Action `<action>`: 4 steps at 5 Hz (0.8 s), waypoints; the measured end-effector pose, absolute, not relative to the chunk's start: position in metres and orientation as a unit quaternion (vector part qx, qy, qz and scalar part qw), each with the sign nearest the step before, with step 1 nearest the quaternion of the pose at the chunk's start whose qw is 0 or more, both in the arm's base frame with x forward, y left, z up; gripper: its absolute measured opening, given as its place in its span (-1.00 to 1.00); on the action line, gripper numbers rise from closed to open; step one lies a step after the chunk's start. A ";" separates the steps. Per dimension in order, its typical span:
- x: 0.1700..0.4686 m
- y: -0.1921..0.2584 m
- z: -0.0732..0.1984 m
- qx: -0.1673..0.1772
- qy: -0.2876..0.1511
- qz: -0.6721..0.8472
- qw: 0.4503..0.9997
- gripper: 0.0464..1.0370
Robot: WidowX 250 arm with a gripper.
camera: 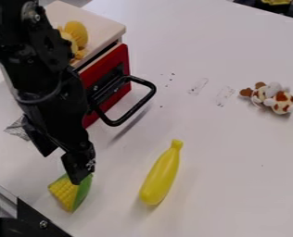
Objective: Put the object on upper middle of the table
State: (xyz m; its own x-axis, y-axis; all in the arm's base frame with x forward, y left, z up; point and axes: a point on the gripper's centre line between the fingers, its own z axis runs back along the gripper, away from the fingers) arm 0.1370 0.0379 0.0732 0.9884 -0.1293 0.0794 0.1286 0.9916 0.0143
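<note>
The black gripper (61, 161) hangs at the lower left with its two fingers apart and nothing visible between them. A toy corn piece (66, 193) with yellow kernels and a green husk lies on the white table (236, 185), just below the gripper; the lower fingertip overlaps its top edge in the view, and I cannot tell if they touch. To the right of the corn, a yellow toy banana (161, 176) lies with its stem end pointing up the view.
A box-like toy oven (105, 85) with a red front and a black handle (150, 99) sticking out stands at the upper left, a yellow plush (76, 34) on its top. A brown-and-white plush (274, 98) lies at the right. A metal edge crosses the lower-left corner.
</note>
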 end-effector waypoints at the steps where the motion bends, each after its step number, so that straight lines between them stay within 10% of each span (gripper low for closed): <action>1: 0.135 0.037 0.071 0.003 -0.035 -0.065 0.997 0.92; 4: 0.195 0.087 0.150 0.008 -0.086 -0.046 0.995 0.92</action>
State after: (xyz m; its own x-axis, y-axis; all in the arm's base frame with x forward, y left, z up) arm 0.1946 0.0870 0.1498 0.9812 -0.0924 0.1696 0.0895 0.9957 0.0245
